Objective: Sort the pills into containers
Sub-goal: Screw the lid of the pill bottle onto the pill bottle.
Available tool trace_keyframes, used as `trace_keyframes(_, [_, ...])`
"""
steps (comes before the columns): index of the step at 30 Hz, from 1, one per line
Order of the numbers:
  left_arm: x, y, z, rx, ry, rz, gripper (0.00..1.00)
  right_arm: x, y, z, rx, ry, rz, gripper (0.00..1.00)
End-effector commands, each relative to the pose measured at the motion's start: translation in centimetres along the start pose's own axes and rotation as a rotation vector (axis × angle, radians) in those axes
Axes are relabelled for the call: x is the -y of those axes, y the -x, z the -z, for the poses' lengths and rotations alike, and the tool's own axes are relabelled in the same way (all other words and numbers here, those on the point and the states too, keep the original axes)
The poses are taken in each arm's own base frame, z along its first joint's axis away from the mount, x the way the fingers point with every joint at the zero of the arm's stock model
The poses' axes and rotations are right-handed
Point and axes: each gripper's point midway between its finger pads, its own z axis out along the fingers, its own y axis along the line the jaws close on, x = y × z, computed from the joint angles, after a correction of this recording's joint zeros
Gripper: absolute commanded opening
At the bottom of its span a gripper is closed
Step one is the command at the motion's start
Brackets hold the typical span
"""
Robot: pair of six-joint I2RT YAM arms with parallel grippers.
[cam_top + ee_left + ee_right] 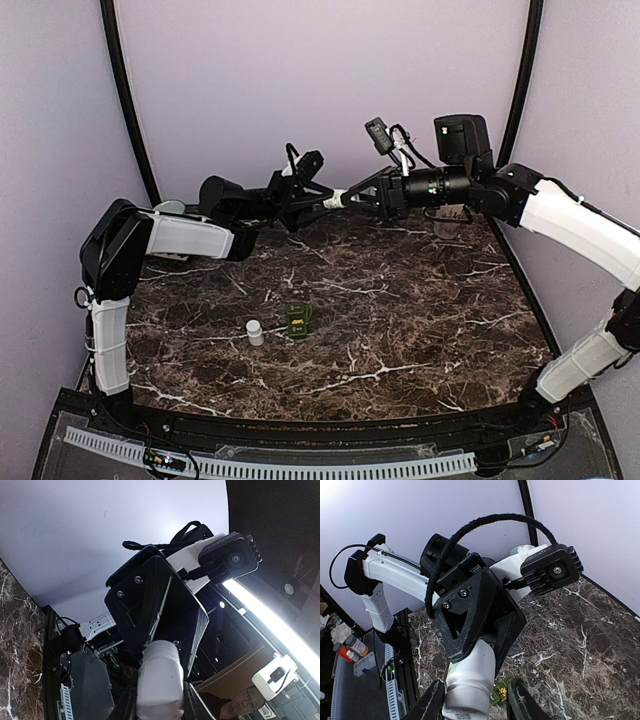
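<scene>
High above the table, my left gripper (pixel 322 201) is shut on a white pill bottle (pixel 335 198). In the left wrist view the bottle's body (pixel 160 677) sits between my left fingers, base toward that camera. My right gripper (pixel 348 196) meets it from the other side. Its open jaws stand on either side of the ribbed cap (pixel 465 700), with a gap on the right side. The dark green container (pixel 299 318) stands on the marble below. The right wrist view also catches the container (pixel 496 696), with yellow pills (pixel 503 692) in one compartment.
A second small white bottle (pixel 255 332) stands upright just left of the container. A clear cup (pixel 450 222) sits at the back right under my right arm. Black frame poles (pixel 130 110) rise at both back corners. Off the table's front side lie spare bottles (pixel 347 647).
</scene>
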Motion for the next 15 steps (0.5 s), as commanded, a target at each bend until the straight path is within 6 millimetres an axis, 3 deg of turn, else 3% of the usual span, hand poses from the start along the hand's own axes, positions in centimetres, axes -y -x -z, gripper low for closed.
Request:
trace_keyframes(1, [2.8, -0.92, -0.47, -0.033, -0.061, -0.155, 0.0, -0.44, 1.04, 0.76, 0.033, 0.006, 0.015, 0.42])
trace_keyframes(15, [2.81, -0.8, -0.44, -0.024, -0.064, -0.154, 0.0, -0.63, 0.89, 1.22, 0.036, 0.001, 0.01, 0.46])
